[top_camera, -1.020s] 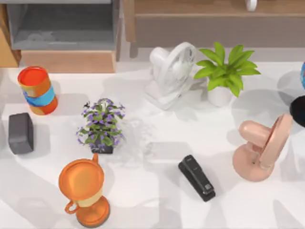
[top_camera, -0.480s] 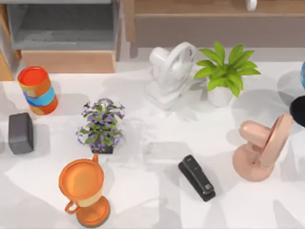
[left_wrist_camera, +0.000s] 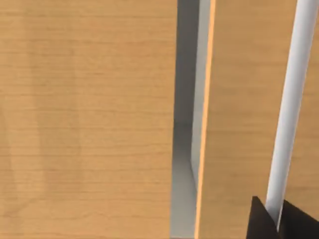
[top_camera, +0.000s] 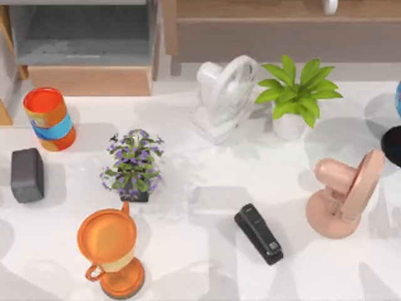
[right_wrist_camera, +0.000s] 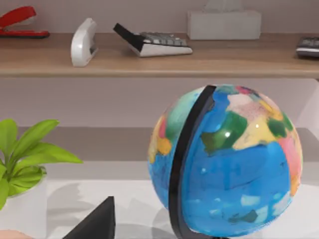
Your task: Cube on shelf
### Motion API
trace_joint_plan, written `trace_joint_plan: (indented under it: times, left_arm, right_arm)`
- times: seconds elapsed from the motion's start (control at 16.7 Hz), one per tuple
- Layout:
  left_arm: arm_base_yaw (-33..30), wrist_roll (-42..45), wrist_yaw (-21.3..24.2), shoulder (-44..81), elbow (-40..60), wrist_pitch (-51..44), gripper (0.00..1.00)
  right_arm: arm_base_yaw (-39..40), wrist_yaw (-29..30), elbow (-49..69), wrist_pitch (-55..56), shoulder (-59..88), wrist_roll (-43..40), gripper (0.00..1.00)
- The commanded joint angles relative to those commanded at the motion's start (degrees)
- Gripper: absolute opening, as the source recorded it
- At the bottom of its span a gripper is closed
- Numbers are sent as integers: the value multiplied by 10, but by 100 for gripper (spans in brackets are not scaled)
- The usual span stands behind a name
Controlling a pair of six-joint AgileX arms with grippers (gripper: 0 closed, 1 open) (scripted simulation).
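The cube is out of view. The shelf (top_camera: 282, 11) runs along the back right in the top view, a light-brown board over a taupe-grey panel. The right wrist view faces the shelf (right_wrist_camera: 149, 62) from the front. A dark part of my right gripper (right_wrist_camera: 94, 224) pokes into that view, low beside a globe (right_wrist_camera: 227, 159). A dark part of my left gripper (left_wrist_camera: 279, 221) appears in the left wrist view, close against light-brown wooden panels (left_wrist_camera: 84, 119) with a narrow grey gap between them.
On the table stand a grey block (top_camera: 27, 175), an orange can (top_camera: 49, 118), a purple flower pot (top_camera: 133, 164), an orange trophy (top_camera: 111, 251), a white fan (top_camera: 224, 97), a green plant (top_camera: 296, 94), a black stapler (top_camera: 258, 233) and a pink fan (top_camera: 343, 195). A wooden box (top_camera: 84, 44) sits back left.
Shadows on the table's left side have shifted, and less of the wooden edge at the far left of the top view shows. The objects on the table have not moved.
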Motion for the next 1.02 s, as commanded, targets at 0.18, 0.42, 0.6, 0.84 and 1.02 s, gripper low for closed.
trace_joint_plan:
  times: [0.18,0.42,0.6,0.84,1.02]
  left_arm:
    - [15,1,15,-17,-35,22,0]
    - [15,2,16,-16,-35,22,0]
    - [41,4,42,-32,-72,49,0]
    - [77,6,77,-56,-147,83,0]
    - [86,6,86,-63,-156,92,0]
  right_arm:
    - [0,0,0,0,0,0,100]
    - [0,0,0,0,0,0,100]
    - [0,0,0,0,0,0,100]
    - [0,0,0,0,0,0,100]
    - [0,0,0,0,0,0,100]
